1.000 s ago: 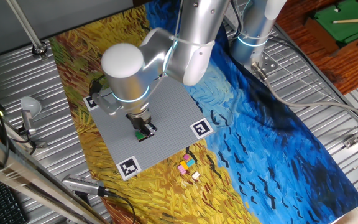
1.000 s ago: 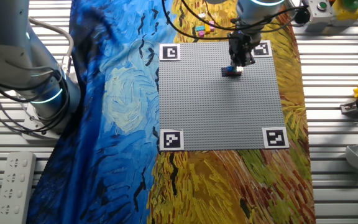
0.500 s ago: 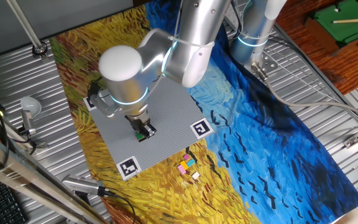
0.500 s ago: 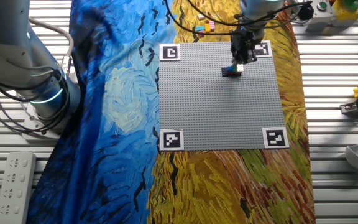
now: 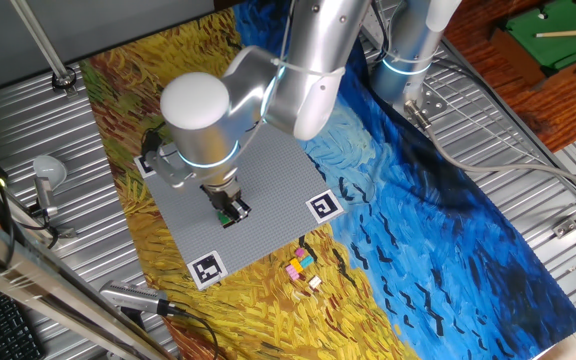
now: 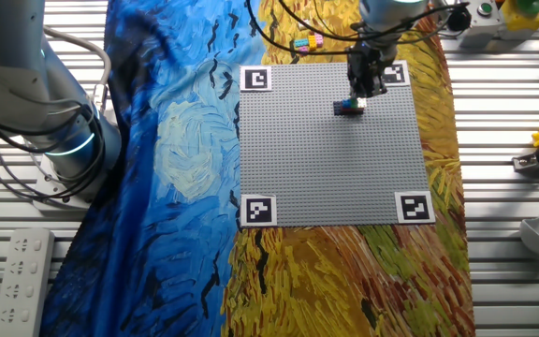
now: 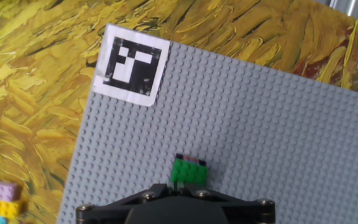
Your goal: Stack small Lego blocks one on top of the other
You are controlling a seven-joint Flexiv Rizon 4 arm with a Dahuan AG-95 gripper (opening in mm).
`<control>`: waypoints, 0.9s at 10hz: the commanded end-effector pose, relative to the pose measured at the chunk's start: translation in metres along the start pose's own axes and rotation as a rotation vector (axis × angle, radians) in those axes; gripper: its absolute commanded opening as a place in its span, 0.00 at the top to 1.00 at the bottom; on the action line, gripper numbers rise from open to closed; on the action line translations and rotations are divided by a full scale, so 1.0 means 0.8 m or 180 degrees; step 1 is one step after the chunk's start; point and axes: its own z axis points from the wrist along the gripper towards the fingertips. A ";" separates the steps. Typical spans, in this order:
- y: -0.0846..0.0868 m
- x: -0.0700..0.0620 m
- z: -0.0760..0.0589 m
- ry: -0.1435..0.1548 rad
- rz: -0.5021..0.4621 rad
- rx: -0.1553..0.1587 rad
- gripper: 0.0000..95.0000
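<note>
Van Gogh-style swirls of yellow and blue cover the cloth (image 5: 448,220) on my work table, with ribbed metal decking showing around its edges. No brand name or readable lettering appears in any view; the only markings are the black-and-white square tags at the corners of the grey studded baseplate (image 6: 326,159), one of them sharp in the hand view (image 7: 132,65).

From left to right in the hand view, a loose cluster of spare bricks (image 7: 2,198), a pale lilac one over a yellow one, lies on the yellow cloth at the lower left, off the plate. Nearer centre sits the green brick (image 7: 188,172), studded on top, with a sliver of red showing at its far edge, so it rests on a second brick beneath. The small stack (image 6: 348,107) stands on the baseplate near the corner tag closest to the arm's end.

My gripper (image 6: 365,82) hangs directly above the stack. Its black body fills the bottom of the hand view, hiding the fingertips, so although the jaws have been told to close fully, I cannot tell whether they grip anything.

In one fixed view, more loose bricks (image 5: 303,266) in pink, yellow and white lie on the cloth just off the plate's near edge. Most of the baseplate is bare studs, leaving wide room toward the two tags farthest from the stack.
</note>
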 end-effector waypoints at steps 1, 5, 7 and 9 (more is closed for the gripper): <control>-0.002 0.000 -0.003 0.0003 -0.0007 -0.0002 1.00; -0.008 -0.002 0.000 0.0002 -0.0020 -0.0003 1.00; -0.011 -0.004 0.013 -0.0021 -0.0024 0.0001 1.00; -0.011 -0.004 0.015 -0.0019 -0.0016 -0.0021 1.00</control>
